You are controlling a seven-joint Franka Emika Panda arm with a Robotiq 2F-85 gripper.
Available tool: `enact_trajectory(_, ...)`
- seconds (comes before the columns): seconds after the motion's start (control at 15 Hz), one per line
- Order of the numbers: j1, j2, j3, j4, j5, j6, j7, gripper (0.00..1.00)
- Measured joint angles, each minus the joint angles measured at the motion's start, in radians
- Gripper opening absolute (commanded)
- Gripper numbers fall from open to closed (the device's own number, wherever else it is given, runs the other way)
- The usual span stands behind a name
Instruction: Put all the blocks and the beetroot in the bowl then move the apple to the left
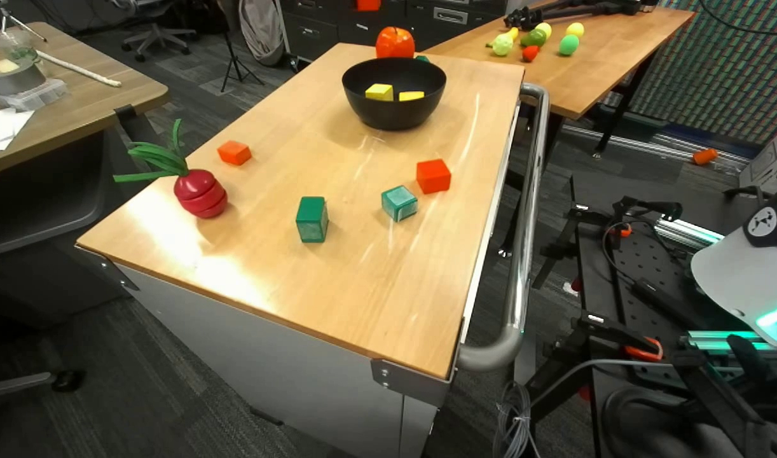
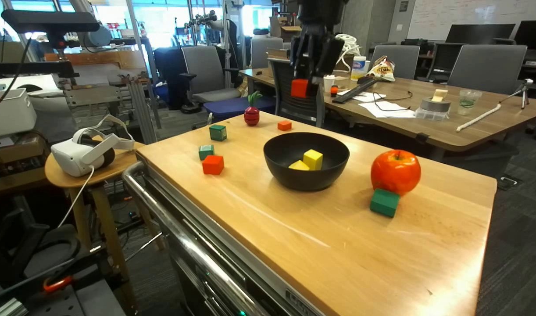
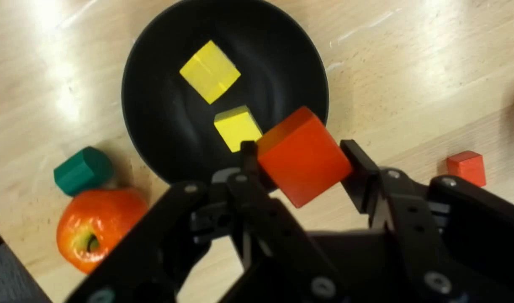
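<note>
My pincer [image 3: 299,155] grips a red-orange block [image 3: 305,164] — jaws parted by its width — black bowl [image 3: 267,75] below it, two yellow blocks [image 3: 210,72] inside.

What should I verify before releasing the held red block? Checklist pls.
1. Grip: ok; gripper closed on the red block.
2. Landing spot: ok; bowl upright on the table.
3. Room inside: ok; two yellow blocks, bare floor around them.
4. Release height: not ok; red block hangs well above bowl height in both exterior views.
5. Centred over bowl: cannot tell; in the wrist view it covers part of the bowl's edge.
6. Obstruction: ok; apple stands beside the bowl, not in it.
</note>
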Motion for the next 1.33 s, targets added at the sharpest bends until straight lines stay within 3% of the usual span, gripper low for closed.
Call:
enact_trajectory(0.47,-0.023,0.043,-0.024,-0.207,0.107,0.391,0.159,0.25)
enact_trajectory(0.53,-0.023,0.053,-0.024,-0.223,0.112,0.422,0.172,0.3)
enact_trajectory(0.6,-0.022,0.062,-0.024,-0.233,0.119,0.434,0.179,0.75)
enact_trajectory(0.67,-0.022,0.068,-0.023,-0.238,0.127,0.435,0.18,0.76)
enact_trajectory(0.93,-0.021,0.042,-0.016,-0.235,0.159,0.433,0.175,1.0)
enact_trajectory(1.33,0.005,-0.135,0.04,-0.204,0.163,0.423,0.075,1.0)
